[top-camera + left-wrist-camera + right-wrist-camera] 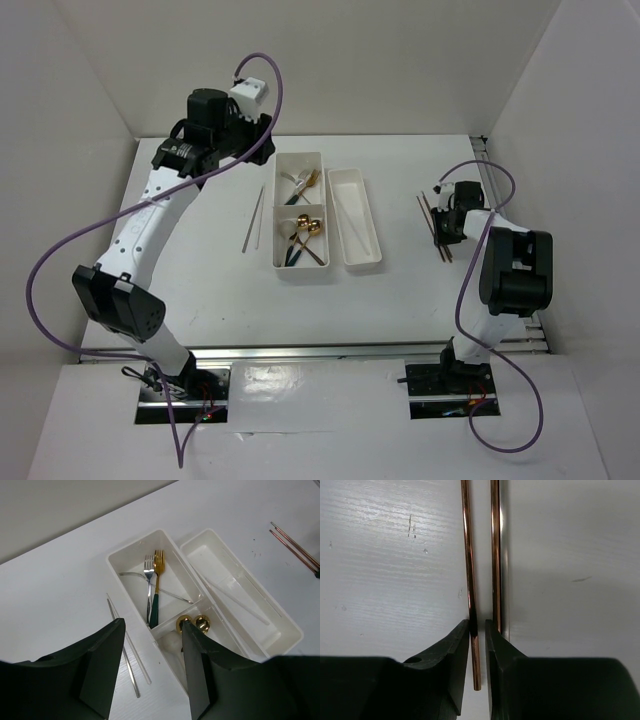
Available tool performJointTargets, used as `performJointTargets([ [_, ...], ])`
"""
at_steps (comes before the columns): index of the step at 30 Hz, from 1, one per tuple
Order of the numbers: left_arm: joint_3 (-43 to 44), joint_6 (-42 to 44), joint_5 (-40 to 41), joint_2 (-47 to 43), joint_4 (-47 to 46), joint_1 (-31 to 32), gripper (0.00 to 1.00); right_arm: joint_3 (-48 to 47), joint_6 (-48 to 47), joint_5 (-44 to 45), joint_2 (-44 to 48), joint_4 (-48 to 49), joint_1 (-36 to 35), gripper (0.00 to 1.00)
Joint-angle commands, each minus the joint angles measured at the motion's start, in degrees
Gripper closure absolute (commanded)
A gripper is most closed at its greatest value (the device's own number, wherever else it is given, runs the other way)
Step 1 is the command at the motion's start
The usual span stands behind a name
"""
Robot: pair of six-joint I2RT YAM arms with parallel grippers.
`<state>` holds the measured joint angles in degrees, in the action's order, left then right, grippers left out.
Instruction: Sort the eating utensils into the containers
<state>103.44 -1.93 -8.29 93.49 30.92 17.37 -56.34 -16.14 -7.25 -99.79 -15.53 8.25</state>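
Note:
A wide two-compartment tray (300, 272) (132, 544) holds a silver fork (149, 565) and a gold fork with a green handle (159, 560) in its far half. Gold spoons (201, 622) (310, 228) lie in its near half. The narrow tray (365, 265) (215, 560) beside it holds a pale chopstick (235, 600). My left gripper (262, 137) (152, 622) hangs open and empty above the wide tray's left edge. Two copper chopsticks (433, 222) lie on the table at the right. My right gripper (441, 228) (477, 625) straddles one copper chopstick (468, 555), jaws narrow with a sliver of gap; the other (495, 555) runs outside its right finger.
A silver chopstick and a pale one lie on the table just left of the wide tray. White walls close in the table on the left, back and right.

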Motion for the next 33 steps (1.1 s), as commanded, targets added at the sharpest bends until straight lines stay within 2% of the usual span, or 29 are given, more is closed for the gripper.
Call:
performJointTargets([
  [1,2.82,-0.53,-0.67,0.73,-0.95,-0.31,0.38,2.99,-1.26,3.38,-3.22,-1.79,-0.25,0.74],
  [4,3.34,-0.53,-0.67,0.73,-0.95,-0.31,0.38,3.51,-1.26,2.85,-3.83,-2.31,-0.78,0.78],
  [9,3.35,-0.53,-0.67,0.73,-0.95,-0.31,0.38,4.04,-1.26,0.66,-4.36,-4.06,-0.78,0.79],
  [12,3.35,-0.53,-0.67,0.73,-0.95,-0.31,0.38,4.04,-1.79,0.04,-5.51,-4.69,-0.78,0.87],
  [13,3.35,-0.53,-0.67,0.73,-0.95,-0.31,0.38,4.04,-1.79,0.04,-6.11,-4.69,-0.78,0.94],
  [15,3.35,-0.53,-0.67,0.73,-0.95,-0.31,0.38,4.04,-1.79,-0.48,-6.65,-5.21,-0.78,1.0],
  [20,3.35,-0.53,-0.14,0.73,-0.95,-0.31,0.38,3.52,-1.79,-0.49,-4.72,-4.69,-0.78,1.0],
  [25,-1.2,-1.14,0.38,-1.99,-2.87,-0.31,0.39,-2.54,0.75,-2.23,4.33,-4.07,-0.78,1.0],
  [27,-3.49,-1.66,1.09,-4.36,-4.28,-0.31,0.39,-7.89,2.68,-4.08,7.83,-4.59,-0.78,1.0],
  [33,-10.27,-3.33,5.38,-8.41,-6.83,-0.31,0.4,-20.21,12.52,-9.19,9.7,-7.23,-4.64,1.0],
])
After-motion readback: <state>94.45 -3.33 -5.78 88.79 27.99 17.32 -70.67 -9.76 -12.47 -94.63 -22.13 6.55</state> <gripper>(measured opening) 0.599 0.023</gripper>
